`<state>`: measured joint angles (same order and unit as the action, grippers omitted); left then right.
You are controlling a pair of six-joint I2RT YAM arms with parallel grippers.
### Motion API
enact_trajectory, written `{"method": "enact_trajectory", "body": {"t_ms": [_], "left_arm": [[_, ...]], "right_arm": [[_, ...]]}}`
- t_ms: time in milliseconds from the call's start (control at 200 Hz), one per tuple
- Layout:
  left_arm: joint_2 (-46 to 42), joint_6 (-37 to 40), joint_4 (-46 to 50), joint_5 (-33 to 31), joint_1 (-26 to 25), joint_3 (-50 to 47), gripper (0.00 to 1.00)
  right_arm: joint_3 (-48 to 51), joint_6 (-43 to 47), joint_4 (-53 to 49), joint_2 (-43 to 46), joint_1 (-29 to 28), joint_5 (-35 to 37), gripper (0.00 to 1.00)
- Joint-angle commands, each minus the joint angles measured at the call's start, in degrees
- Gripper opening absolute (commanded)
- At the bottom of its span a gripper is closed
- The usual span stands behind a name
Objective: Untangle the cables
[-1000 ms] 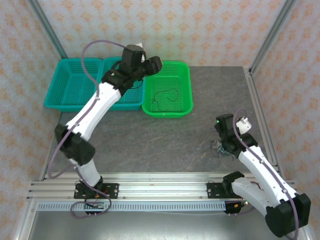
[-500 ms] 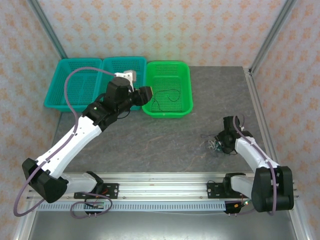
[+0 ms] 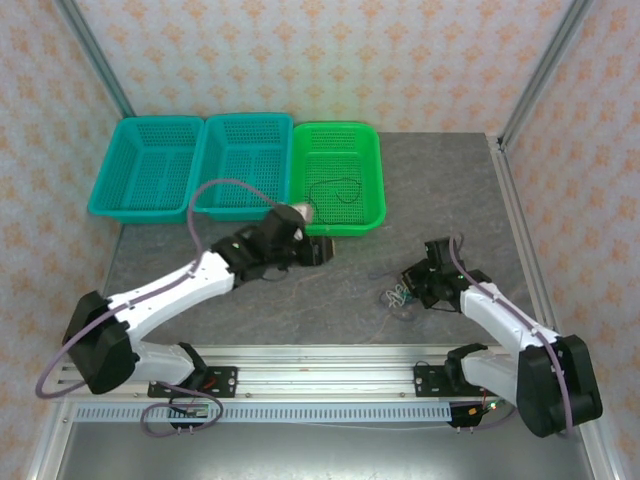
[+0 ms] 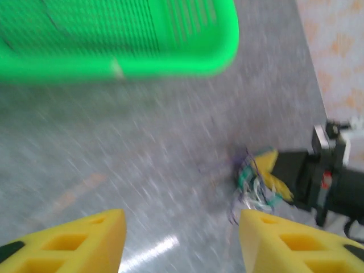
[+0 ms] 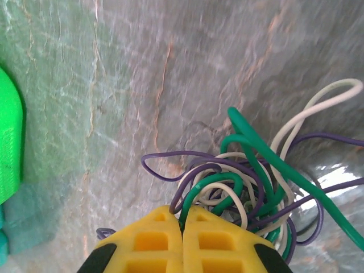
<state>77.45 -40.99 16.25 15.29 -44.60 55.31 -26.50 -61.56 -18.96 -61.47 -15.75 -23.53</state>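
The cables [image 3: 393, 299] are a small clump of thin green, cream-white and purple wires on the grey table, right of centre. In the right wrist view the cables [image 5: 250, 182] loop just past my right gripper [image 5: 183, 223], which is shut on a green strand at the clump's edge. From above, my right gripper [image 3: 408, 290] touches the clump's right side. My left gripper [image 3: 328, 250] hovers left of it, near the green basket's front. In the left wrist view my left gripper [image 4: 182, 242] stands open with bare table between its fingers, and the cables [image 4: 255, 183] lie ahead to the right.
A green basket [image 3: 335, 226] at the back holds one thin black cable [image 3: 335, 190]. Two teal baskets [image 3: 160, 120] [image 3: 248, 120] stand to its left. The basket's rim [image 4: 170, 62] is close ahead of the left gripper. Frame posts rise at the table's corners.
My left arm swung down from over the baskets to the table's middle. My right gripper closed on the clump and dragged it left.
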Motion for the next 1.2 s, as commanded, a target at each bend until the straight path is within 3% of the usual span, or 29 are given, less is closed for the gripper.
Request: {"method": "enact_trajectory", "body": {"t_ms": [0, 170, 495, 706, 906, 1046, 1196], "left_arm": [[3.58, -8.45, -11.49, 5.02, -4.74, -4.37, 0.51], [10.87, -16.95, -27.88, 9.21, -6.89, -10.32, 0.48], [18.16, -16.74, -34.45, 13.39, -7.09, -6.79, 0.49], [20.81, -16.93, -34.36, 13.45, -7.08, -5.94, 0.37], [20.20, -16.14, -32.08, 11.97, -7.00, -5.07, 0.00], [15.90, -12.81, -24.44, 7.74, -5.60, -6.00, 0.00], [8.81, -10.62, -16.99, 4.10, -0.42, -10.65, 0.00]], "right_arm": [[0.49, -7.63, 4.57, 1.11, -2.18, -1.08, 0.00], [-0.60, -10.74, 7.22, -0.24, -5.12, -1.33, 0.00], [0.66, -12.33, 11.80, -2.68, -6.66, -1.29, 0.00], [0.06, -12.26, 11.30, -2.16, -6.63, -0.64, 0.00], [-0.52, -11.44, 8.33, -2.51, -6.66, 2.17, 0.00], [-1.73, -9.14, 0.90, -1.92, -5.86, 8.48, 0.00], [-2.32, -5.01, -6.52, -0.55, 1.07, 11.66, 0.00]]}}
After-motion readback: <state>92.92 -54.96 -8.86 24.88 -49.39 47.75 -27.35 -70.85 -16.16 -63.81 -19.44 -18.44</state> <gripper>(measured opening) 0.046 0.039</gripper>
